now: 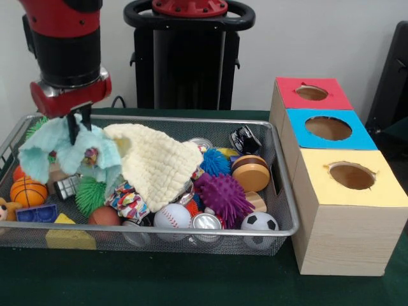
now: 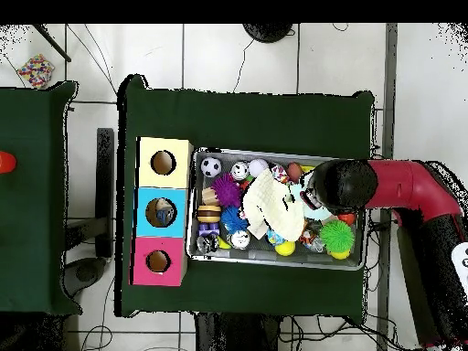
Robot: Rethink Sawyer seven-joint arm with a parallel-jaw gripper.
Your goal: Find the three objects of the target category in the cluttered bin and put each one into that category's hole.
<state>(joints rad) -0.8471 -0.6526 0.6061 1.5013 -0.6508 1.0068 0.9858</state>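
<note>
The silver wire-mesh bin [image 1: 185, 119] is full of toys and also shows in the overhead view [image 2: 274, 262]. My gripper [image 1: 78, 125] hangs over the bin's left end, shut on a pale teal fluffy cloth [image 1: 44, 153] that droops from it above the toys. A cream knitted cloth [image 1: 156, 162] lies beside it over the middle of the pile. Three wooden boxes stand right of the bin, each with a round hole in its top: red [image 1: 312, 93], blue [image 1: 328, 128] and yellow [image 1: 351, 175]. In the overhead view the arm's head [image 2: 340, 186] hides the gripper.
In the bin lie a purple spiky ball [image 1: 223, 194], a blue spiky ball [image 1: 215, 162], a green spiky ball [image 1: 89, 194], a baseball [image 1: 172, 217], a soccer ball [image 1: 259, 222], a basketball [image 1: 28, 191], a wooden disc toy [image 1: 250, 173] and a black toy car [image 1: 245, 138].
</note>
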